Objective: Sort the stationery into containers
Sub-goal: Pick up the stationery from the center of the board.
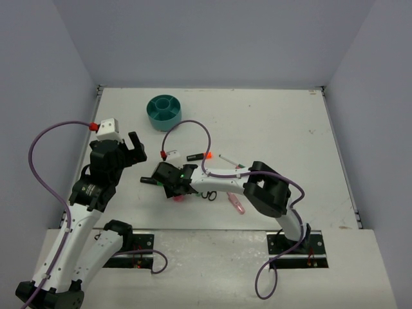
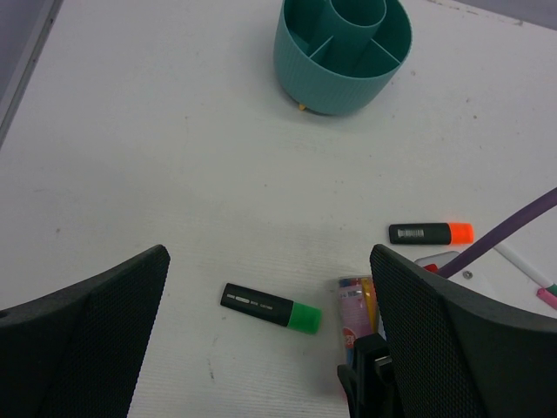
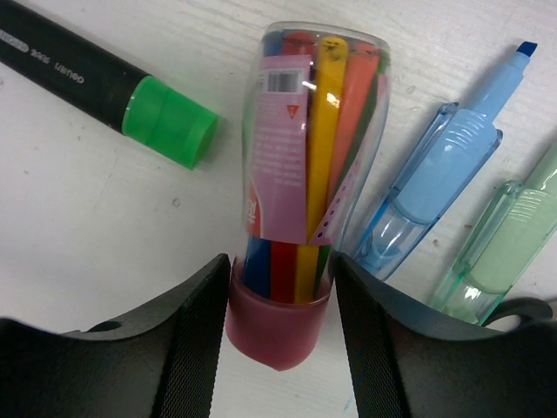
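My right gripper is closing on the pink cap end of the pink tube, a clear tube of coloured pens that lies on the table; the tube also shows in the left wrist view. A green-capped highlighter lies just left of it, and blue and pale-green markers lie to its right. My left gripper is open and empty above the green-capped highlighter. The teal organiser stands at the back, its compartments showing nothing inside.
An orange-capped highlighter and a thin white pen lie behind the right arm. Black-handled scissors and a pink marker lie near it. A purple cable loops over the items.
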Controlling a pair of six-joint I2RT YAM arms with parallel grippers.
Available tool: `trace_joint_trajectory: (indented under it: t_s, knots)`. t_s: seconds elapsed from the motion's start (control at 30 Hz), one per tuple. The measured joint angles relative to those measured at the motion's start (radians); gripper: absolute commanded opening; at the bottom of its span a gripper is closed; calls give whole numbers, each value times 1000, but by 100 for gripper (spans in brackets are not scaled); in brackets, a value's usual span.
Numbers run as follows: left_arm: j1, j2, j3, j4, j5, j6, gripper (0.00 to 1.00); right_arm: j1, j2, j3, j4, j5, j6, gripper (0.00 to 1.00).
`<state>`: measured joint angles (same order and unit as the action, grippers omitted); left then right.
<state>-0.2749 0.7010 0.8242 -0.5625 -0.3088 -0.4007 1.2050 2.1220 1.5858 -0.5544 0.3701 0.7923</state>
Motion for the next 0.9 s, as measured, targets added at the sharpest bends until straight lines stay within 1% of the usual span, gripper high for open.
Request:
trace_joint_trajectory:
  t_s: [0.13,0.2,0.4,0.5,0.57,0.6,0.7,0.83,0.9]
  knots:
    - [0,0,0,0,0,0,100,0,26,6,-12,17,12,53]
    - [0,0,0,0,1,0,100,1,33,8,-15,21,15,51]
    - [0,-1,0,0,2,0,100,1,45,20,-18,31,24,37]
    - [0,-2,0,0,2,0,100,1,48,27,-18,33,27,20]
    - [0,-2,0,0,2,0,100,1,48,27,-18,36,28,2]
    - [0,-2,0,0,2,0,100,1,48,27,-18,36,28,0]
    - [0,-2,0,0,5,0,100,1,27,-5,5,38,22,0]
    - [0,-2,0,0,27,0,100,1,-73,-110,39,38,-13,0]
    - [0,-1,0,1,43,0,100,1,-148,-173,112,29,-56,0]
